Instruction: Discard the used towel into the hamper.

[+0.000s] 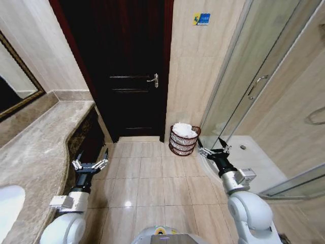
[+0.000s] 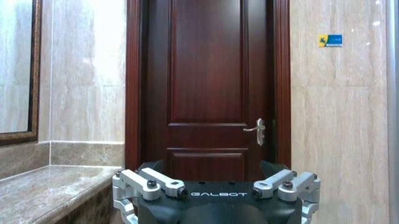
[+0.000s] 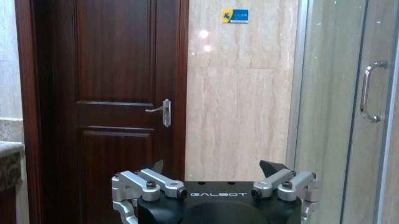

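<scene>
The hamper [image 1: 183, 144], a small round reddish-brown wire basket, stands on the floor against the wall to the right of the door. A white towel [image 1: 184, 130] lies bunched inside it, rising above the rim. My right gripper [image 1: 214, 151] hovers open and empty just right of the hamper, a little nearer to me. My left gripper [image 1: 90, 164] is open and empty too, low beside the counter at the left. Each wrist view looks past the spread fingers of the left gripper [image 2: 213, 166] and the right gripper [image 3: 214, 167] toward the door wall.
A dark wooden door [image 1: 129, 76] with a lever handle [image 1: 154, 80] is shut straight ahead. A marble counter [image 1: 38, 142] with a sink [image 1: 7, 201] and a mirror [image 1: 12, 84] runs along the left. A glass shower enclosure [image 1: 264, 91] stands at the right. Tiled floor [image 1: 152, 178] lies open between.
</scene>
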